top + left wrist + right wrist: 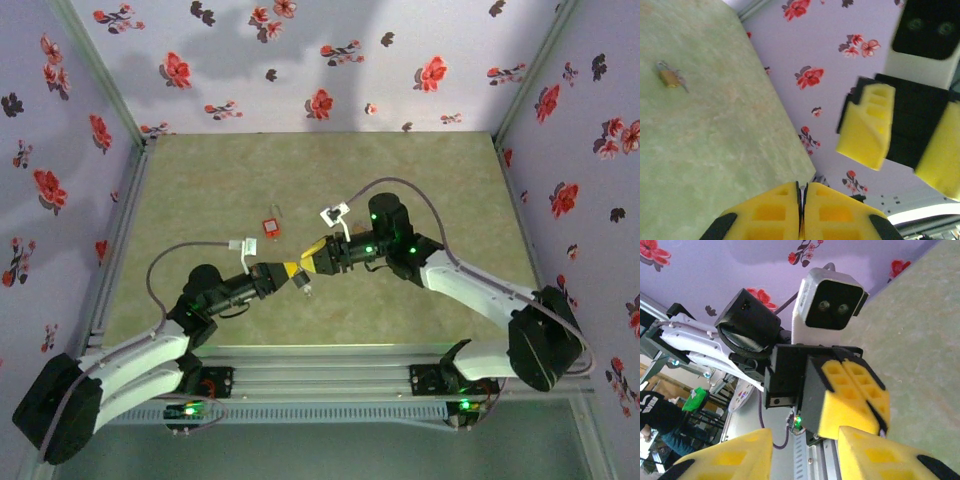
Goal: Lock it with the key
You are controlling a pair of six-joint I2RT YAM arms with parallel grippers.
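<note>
Hovering tip to tip close by the padlock (305, 287), both end effectors face each other. Left end effector (801, 192): pads closed on a small thing, its silvery end showing at their tips. Right end effector (805, 445): fingers apart, gripping nothing. Padlock lies loose on the desk (200, 180), untouched. Small red item (270, 226) lies beyond the padlock, toward the back wall.

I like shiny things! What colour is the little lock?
The lock is brassy gold, clearest in the left wrist view.

White-shelled, black-jointed arms (140, 357), grey cables (152, 272), yellow claw pads (775, 215).
</note>
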